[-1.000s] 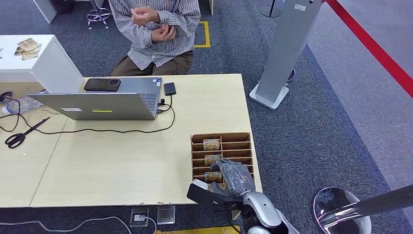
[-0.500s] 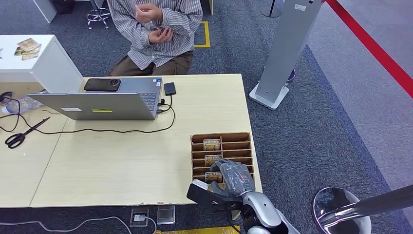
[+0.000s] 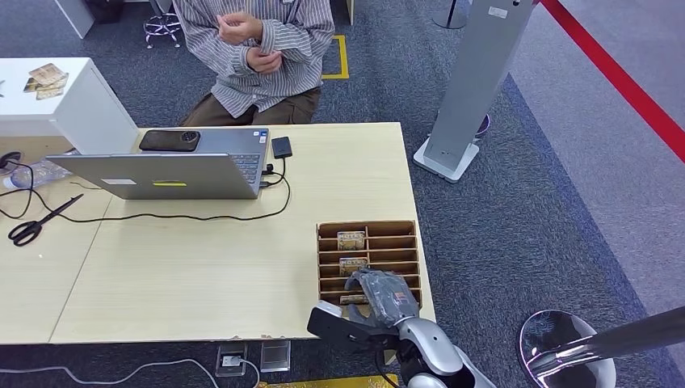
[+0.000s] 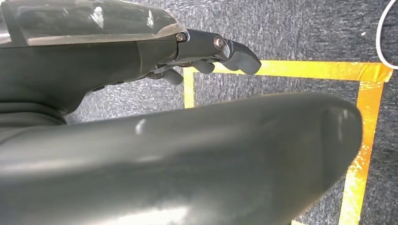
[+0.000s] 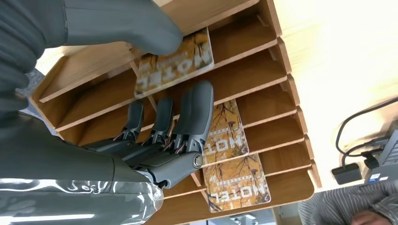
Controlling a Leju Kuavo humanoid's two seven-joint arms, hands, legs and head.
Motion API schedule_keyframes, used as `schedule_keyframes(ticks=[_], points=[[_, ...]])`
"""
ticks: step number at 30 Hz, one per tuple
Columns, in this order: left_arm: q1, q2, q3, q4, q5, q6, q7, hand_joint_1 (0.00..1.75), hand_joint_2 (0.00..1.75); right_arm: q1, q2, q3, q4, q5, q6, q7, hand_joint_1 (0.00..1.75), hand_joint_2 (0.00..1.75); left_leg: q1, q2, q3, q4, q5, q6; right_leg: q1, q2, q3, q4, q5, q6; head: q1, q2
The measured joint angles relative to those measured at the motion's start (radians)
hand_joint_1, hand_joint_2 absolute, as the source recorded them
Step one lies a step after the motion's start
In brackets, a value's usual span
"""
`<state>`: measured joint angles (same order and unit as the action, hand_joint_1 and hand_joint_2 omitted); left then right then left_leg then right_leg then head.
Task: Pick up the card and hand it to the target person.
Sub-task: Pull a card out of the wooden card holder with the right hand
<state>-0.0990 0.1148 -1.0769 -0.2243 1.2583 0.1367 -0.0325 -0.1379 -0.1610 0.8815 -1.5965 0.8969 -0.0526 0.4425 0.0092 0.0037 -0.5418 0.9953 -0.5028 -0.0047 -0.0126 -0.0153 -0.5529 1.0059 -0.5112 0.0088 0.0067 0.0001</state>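
Landmark: the wooden card rack (image 3: 370, 242) at the worktop's (image 3: 202, 275) near right edge.

Far left of the rack: scissors (image 3: 32, 226), then the open laptop (image 3: 161, 174) with a phone (image 3: 170, 141) lying on it. All unchanged over the last second.

Beyond the rack, across the worktop: the seated person (image 3: 258, 56) has shifted slightly, arms drawn in against the chest. No hand is held out to receive anything yet.

At the rack: the right hand (image 3: 384, 295) has slid a little toward the robot's side and sits lower over the rack's nearest slots than a second ago. In the right wrist view the thumb (image 5: 136, 28) rests on the face of the nearest card (image 5: 174, 63), while the dark fingers (image 5: 187, 117) reach into the slot just behind it. The card leans out of its slot but its lower edge is in the rack. Judgement: the hand is closing for a pinch, not yet a firm hold; thumb contact is plain, finger contact on the back of the card I cannot tell. Two more cards (image 5: 225, 133) stand in slots farther in.

Left hand (image 4: 206, 51): hanging over carpet and yellow floor tape (image 4: 361, 154), fingers loosely curled, holding nothing.

Meaning for the task: pick-up is in progress, card not lifted; handover not begun.
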Motion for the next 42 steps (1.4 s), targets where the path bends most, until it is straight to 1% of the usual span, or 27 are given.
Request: schedule_keyframes(ticks=[2, 6, 8, 12, 13, 17, 23, 28, 33, 37, 42], points=[[0.000, 0.000, 0.000, 0.000, 0.002, 0.000, 0.001, 0.00, 0.00, -0.001, 0.000, 0.003, 0.002, 0.000, 0.000, 0.000, 0.96, 1.75, 0.000, 0.000, 0.000, 0.000, 0.000, 0.000, 0.000, 0.000, 0.000, 0.000, 0.000, 0.000, 0.000, 0.000], [0.000, 0.000, 0.000, 0.000, 0.003, 0.000, 0.001, 0.00, 0.00, -0.002, 0.000, 0.006, 0.003, -0.001, -0.001, 0.000, 1.26, 1.75, 0.000, 0.000, 0.000, 0.000, 0.000, 0.000, 0.000, 0.000, 0.000, 0.000, 0.000, 0.000, 0.000, 0.000], [0.000, 0.000, 0.000, 0.000, 0.003, 0.000, 0.001, 0.00, 0.00, -0.003, 0.000, 0.009, 0.004, -0.002, -0.003, 0.001, 1.30, 1.75, 0.000, 0.000, 0.000, 0.000, 0.000, 0.000, 0.000, 0.000, 0.000, 0.000, 0.000, 0.000, 0.000, 0.000], [0.000, 0.000, 0.000, 0.000, 0.003, 0.000, 0.001, 0.00, 0.00, -0.007, 0.000, 0.015, 0.006, -0.004, -0.009, 0.006, 1.70, 1.75, 0.000, 0.000, 0.000, 0.000, 0.000, 0.000, 0.000, 0.000, 0.000, 0.000, 0.000, 0.000, 0.000, 0.000], [0.000, 0.000, 0.000, 0.000, 0.003, 0.000, 0.001, 0.00, 0.00, -0.007, 0.000, 0.016, 0.007, -0.005, -0.010, 0.006, 1.73, 1.75, 0.000, 0.000, 0.000, 0.000, 0.000, 0.000, 0.000, 0.000, 0.000, 0.000, 0.000, 0.000, 0.000, 0.000], [0.000, 0.000, 0.000, 0.000, 0.003, 0.002, 0.001, 0.00, 1.75, -0.006, 0.000, 0.020, 0.010, -0.007, -0.012, 0.008, 1.71, 1.75, 0.000, 0.000, 0.000, 0.000, 0.000, 0.000, 0.000, 0.000, 0.000, 0.000, 0.000, 0.000, 0.000, 0.000], [0.000, 0.000, 0.000, 0.000, -0.006, 0.010, -0.014, 0.00, 1.75, -0.006, 0.000, 0.021, 0.014, -0.009, -0.021, 0.009, 1.71, 1.75, 0.000, 0.000, 0.000, 0.000, 0.000, 0.000, 0.000, 0.000, 0.000, 0.000, 0.000, 0.000, 0.000, 0.000], [0.000, 0.000, 0.003, 0.000, -0.004, 0.011, -0.029, 0.00, 1.75, -0.006, 0.000, 0.022, 0.019, 0.004, -0.047, 0.002, 1.71, 1.75, 0.000, 0.000, 0.000, 0.000, 0.000, 0.000, 0.000, 0.000, 0.000, 0.000, 0.000, 0.000, 0.000, 0.000], [0.000, 0.000, 0.003, 0.000, -0.005, 0.010, -0.035, 0.00, 1.75, -0.011, 0.000, 0.012, 0.013, 0.012, -0.068, -0.023, 1.71, 1.75, 0.000, 0.000, 0.000, 0.000, 0.000, 0.000, 0.000, 0.000, 0.000, 0.000, 0.000, 0.000, 0.000, 0.000], [0.000, 0.000, 0.003, 0.000, -0.009, 0.001, -0.044, 0.00, 1.75, -0.040, -0.002, -0.026, -0.021, -0.049, -0.075, -0.077, 1.71, 1.75, 0.000, 0.000, 0.000, 0.000, 0.000, 0.000, 0.000, 0.000, 0.000, 0.000, 0.000, 0.000, 0.000, 0.000], [0.001, 0.000, 0.003, 0.000, -0.012, -0.005, -0.052, 0.00, 1.75, -0.120, -0.024, -0.074, -0.088, -0.131, -0.062, -0.108, 1.71, 1.75, 0.000, 0.000, 0.000, 0.000, 0.000, 0.000, 0.000, 0.000, 0.000, 0.000, 0.001, 0.001, 0.000, 0.000]])
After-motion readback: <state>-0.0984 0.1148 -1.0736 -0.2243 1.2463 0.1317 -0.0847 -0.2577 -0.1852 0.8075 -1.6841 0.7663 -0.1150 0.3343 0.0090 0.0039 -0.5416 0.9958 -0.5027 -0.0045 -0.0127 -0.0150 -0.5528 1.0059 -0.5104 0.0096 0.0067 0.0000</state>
